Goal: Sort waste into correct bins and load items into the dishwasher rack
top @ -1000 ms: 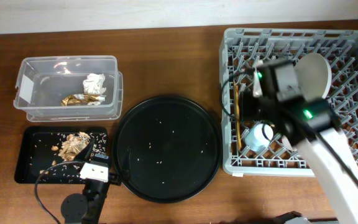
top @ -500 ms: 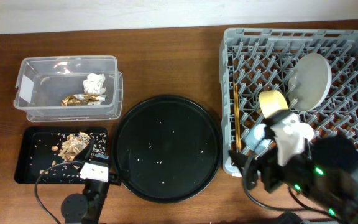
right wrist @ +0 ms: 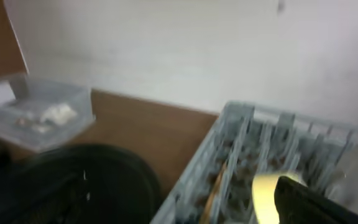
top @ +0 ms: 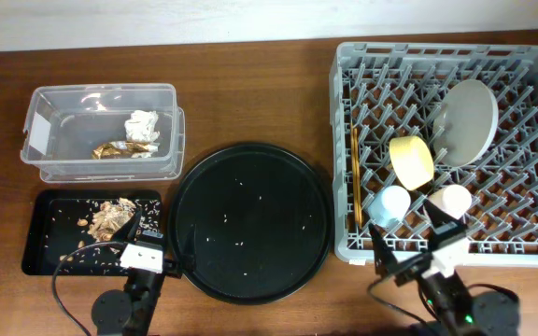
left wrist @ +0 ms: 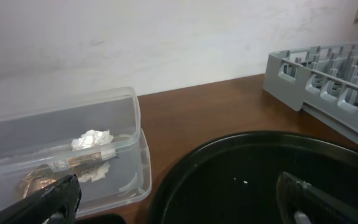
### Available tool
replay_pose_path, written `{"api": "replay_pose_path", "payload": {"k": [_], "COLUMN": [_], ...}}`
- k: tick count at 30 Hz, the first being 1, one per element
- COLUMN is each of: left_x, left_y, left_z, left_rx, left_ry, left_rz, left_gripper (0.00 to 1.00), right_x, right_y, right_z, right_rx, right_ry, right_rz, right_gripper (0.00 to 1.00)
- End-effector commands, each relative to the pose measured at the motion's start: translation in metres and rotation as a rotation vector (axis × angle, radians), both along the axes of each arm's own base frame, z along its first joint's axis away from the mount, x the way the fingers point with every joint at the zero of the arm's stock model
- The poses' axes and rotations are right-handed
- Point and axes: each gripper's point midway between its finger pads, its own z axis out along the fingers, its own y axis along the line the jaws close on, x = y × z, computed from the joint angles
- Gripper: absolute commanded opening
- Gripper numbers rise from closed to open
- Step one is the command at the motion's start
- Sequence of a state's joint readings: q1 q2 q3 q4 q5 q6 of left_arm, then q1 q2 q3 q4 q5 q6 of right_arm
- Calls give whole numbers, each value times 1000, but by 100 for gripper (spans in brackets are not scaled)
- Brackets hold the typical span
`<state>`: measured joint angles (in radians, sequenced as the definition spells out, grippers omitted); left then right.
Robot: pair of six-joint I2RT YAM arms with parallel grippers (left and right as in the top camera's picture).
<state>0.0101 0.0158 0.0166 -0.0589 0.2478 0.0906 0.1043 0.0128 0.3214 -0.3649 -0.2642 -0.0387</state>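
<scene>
The grey dishwasher rack [top: 521,224] at the right holds the grey-green plate [top: 470,117] on edge, the yellow bowl [top: 411,161], the blue cup [top: 390,203], the pink cup [top: 454,199] and the chopsticks [top: 354,177]. A white tissue [top: 143,125] and a gold wrapper [top: 118,149] lie in the clear tub [top: 59,163]. Food scraps [top: 108,217] lie in the shallow black tray [top: 40,252]. My right gripper [top: 409,238] stands open at the rack's front edge, empty. My left gripper [top: 155,245] is open and empty at the table's front, between the shallow tray and the round tray.
A large round black tray [top: 250,219] with a few crumbs fills the middle of the table. In the left wrist view the tub [left wrist: 73,149], the round tray [left wrist: 260,180] and a rack corner [left wrist: 316,74] show ahead. The right wrist view is blurred; the rack [right wrist: 247,155] and one finger [right wrist: 319,202] show.
My right arm has pulled back from over the rack to the rack's front edge and its jaws have opened. The pink cup now shows in the rack beside the blue cup.
</scene>
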Motion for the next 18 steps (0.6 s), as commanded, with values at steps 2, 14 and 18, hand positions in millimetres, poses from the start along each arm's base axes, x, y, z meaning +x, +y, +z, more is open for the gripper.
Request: {"api": "replay_pose_path", "payload": {"k": [2, 14, 18], "left_x": [0, 0, 0], "left_y": [0, 0, 0], "left_z": [-2, -2, -2], "left_rx": [15, 15, 15], "left_ry": [-3, -3, -3], "left_rz": [-2, -2, -2], "left_gripper": [99, 99, 99], "right_x": [21, 29, 29], "right_y": [4, 4, 4], "right_z": [-36, -73, -73], "right_rx": [0, -5, -5], "right_ry": [-50, -5, -4], "right_rz": [13, 7, 7], "right_gripper": [99, 99, 99]}}
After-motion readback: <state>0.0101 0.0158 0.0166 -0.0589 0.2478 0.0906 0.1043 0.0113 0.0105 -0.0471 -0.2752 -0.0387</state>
